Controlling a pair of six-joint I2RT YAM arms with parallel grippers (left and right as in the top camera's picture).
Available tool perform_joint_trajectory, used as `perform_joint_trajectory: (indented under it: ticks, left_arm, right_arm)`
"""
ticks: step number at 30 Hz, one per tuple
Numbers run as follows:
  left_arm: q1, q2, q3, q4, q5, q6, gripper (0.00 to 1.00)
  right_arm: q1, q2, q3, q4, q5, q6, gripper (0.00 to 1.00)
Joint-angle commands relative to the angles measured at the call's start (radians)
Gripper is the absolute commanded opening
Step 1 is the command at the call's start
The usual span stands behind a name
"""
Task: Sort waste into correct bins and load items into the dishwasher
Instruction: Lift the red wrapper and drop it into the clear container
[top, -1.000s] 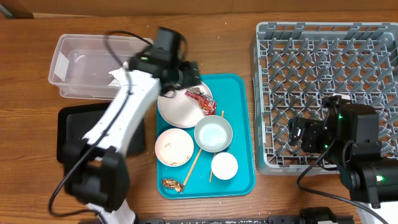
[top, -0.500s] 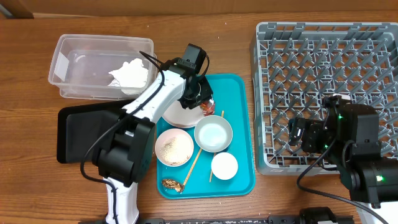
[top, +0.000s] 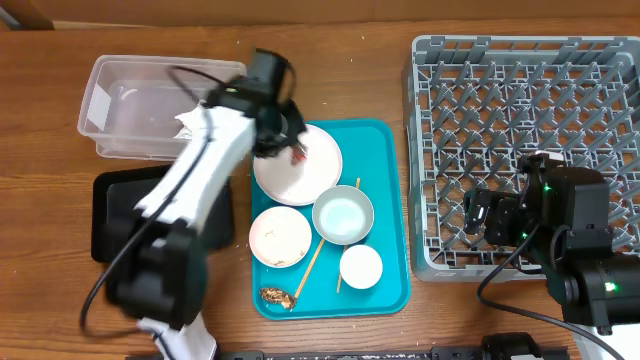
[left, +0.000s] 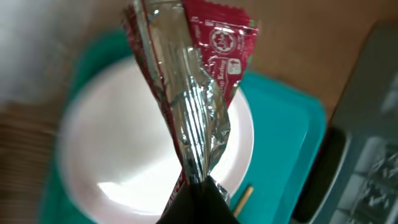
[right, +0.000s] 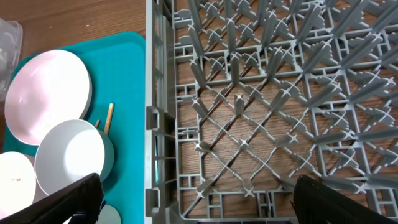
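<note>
The big grey dish rack (top: 525, 150) lies right under the right gripper (right: 199, 204), whose jaws stand wide with nothing between them. The teal tray (top: 385, 200) spreads below the left gripper (left: 196, 194), and the clear tub (top: 110, 70), with white tissue (top: 188, 124) in it, sits just off to that gripper's side. The round white plate (top: 320, 170) is directly beneath it. The left jaws are pinched tight on one end of the red wrapper (left: 193, 93), held over the plate.
</note>
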Motion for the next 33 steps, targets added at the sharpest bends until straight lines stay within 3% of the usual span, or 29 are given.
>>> perform_joint_trajectory:
  ticks: [1,6,11,14,16,24,30,33]
  left_arm:
    - [0.074,-0.119,0.026,-0.003,-0.198,0.19,0.04]
    - [0.166,-0.13,0.026,-0.003,-0.348,0.23,0.04]
    - [0.263,-0.084,0.026,-0.005,-0.37,0.255,0.05]
    - [0.302,-0.054,0.026,-0.009,-0.338,0.26,0.32]
    - [0.308,-0.047,0.026,-0.014,-0.314,0.292,0.44]
    - [0.271,-0.15,0.026,-0.099,-0.304,0.35,0.62]
    - [0.19,-0.218,0.026,-0.223,-0.08,0.419,0.6]
    - [0.089,-0.209,0.025,-0.303,0.014,0.444,0.6]
  right_arm:
    - [0.005,-0.004,0.029,0.005,0.013,0.001,1.0]
    - [0.005,-0.004,0.029,0.005,0.013,0.001,1.0]
    - [0.005,-0.004,0.029,0.005,0.013,0.001,1.0]
    - [0.005,-0.004,0.029,0.005,0.013,0.001,1.0]
    - [0.005,-0.004,0.029,0.005,0.013,0.001,1.0]
    - [0.005,-0.004,0.029,0.005,0.013,0.001,1.0]
    - [0.005,-0.004,0.029,0.005,0.013,0.001,1.0]
    - [0.005,-0.004,0.029,0.005,0.013,0.001,1.0]
